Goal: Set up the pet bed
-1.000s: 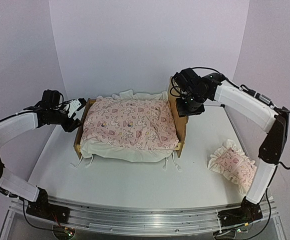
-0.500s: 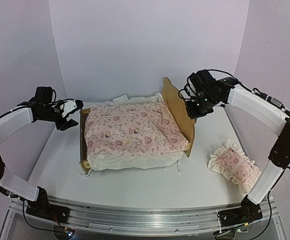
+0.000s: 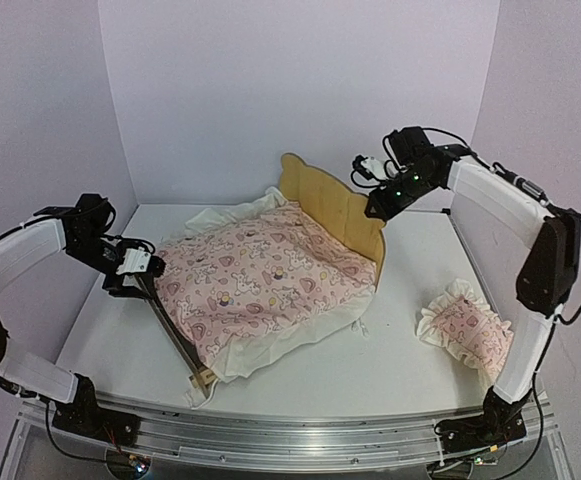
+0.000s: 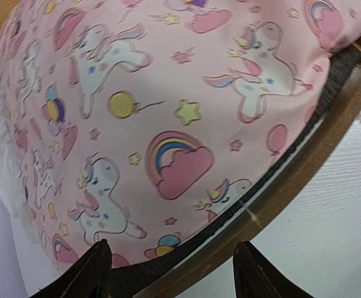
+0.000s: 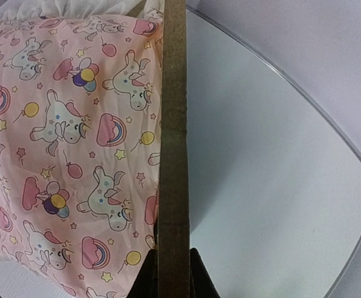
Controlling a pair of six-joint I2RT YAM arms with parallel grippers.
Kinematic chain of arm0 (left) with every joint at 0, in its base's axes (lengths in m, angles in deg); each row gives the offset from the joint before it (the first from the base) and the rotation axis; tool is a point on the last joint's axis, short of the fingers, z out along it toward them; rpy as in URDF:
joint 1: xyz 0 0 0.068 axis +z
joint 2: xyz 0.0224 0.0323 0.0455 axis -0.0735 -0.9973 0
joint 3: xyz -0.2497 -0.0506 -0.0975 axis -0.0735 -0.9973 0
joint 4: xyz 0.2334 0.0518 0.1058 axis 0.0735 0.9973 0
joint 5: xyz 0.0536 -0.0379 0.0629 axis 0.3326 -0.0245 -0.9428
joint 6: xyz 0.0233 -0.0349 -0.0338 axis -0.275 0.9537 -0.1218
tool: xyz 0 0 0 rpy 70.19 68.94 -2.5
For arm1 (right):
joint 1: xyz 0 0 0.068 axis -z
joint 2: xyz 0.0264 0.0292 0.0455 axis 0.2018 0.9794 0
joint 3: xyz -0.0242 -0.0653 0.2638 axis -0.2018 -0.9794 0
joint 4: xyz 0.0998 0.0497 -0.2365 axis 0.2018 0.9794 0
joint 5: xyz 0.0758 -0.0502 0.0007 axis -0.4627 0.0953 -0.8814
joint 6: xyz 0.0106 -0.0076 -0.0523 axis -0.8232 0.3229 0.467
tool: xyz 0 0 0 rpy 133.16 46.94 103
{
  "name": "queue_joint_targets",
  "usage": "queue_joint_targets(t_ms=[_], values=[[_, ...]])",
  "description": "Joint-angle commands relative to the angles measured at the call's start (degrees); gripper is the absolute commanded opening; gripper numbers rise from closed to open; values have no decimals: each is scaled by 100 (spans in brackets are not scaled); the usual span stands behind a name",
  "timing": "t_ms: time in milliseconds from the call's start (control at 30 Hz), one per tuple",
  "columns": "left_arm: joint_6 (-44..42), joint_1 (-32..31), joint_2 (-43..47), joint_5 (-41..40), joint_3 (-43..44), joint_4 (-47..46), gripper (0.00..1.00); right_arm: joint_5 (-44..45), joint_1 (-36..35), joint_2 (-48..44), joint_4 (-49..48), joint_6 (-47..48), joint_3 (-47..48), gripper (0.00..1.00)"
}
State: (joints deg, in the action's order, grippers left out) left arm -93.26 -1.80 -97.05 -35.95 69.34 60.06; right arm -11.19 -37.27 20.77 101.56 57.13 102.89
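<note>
The pet bed [image 3: 335, 205] stands slantwise on the table, its pale-wood headboard at the back right and its foot end at the front left. A pink quilt [image 3: 260, 280] covers it. My right gripper [image 3: 374, 205] is shut on the headboard's right edge. In the right wrist view the board's edge [image 5: 173, 124] runs straight up from between the fingertips of that gripper [image 5: 173, 276]. My left gripper [image 3: 135, 268] is at the bed's left corner. In the left wrist view it [image 4: 174, 279] stands open astride the wooden rail [image 4: 304, 180] and dark base, with the quilt [image 4: 168, 93] beyond.
A ruffled pink pillow [image 3: 465, 330] lies at the right on the white table [image 3: 400, 370], near the right arm's lower link. Pale walls close the back and both sides. White quilt ties trail off the bed's front edge [image 3: 355, 325].
The bed has swung round, its foot end coming toward the front left and the headboard turning to face the camera. My right gripper has closed on the headboard. My left gripper came nearer and lower.
</note>
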Motion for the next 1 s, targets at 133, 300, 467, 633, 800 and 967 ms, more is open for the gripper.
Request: queue_joint_targets(t_ms=[133,300,467,633,800,967], values=[[-1141,-149,172,-241,-177,940,68,589,-35,1769,-459,-284,1989,44],[-1218,-155,109,-555,-554,771,67,1107,-36,1055,-510,-1216,1374,61],[-1047,-270,-60,-558,-754,493,58,1188,-32,36,-687,-1953,321,74],[-552,-550,-243,-543,-625,572,29,1464,-31,-961,-724,-2680,-787,76],[491,-1154,-176,-217,-605,820,2,1751,-35,-1790,-750,-3752,-2072,74],[2473,-2141,-218,789,-582,825,0,1364,-33,-2124,-890,-4999,-3025,71]])
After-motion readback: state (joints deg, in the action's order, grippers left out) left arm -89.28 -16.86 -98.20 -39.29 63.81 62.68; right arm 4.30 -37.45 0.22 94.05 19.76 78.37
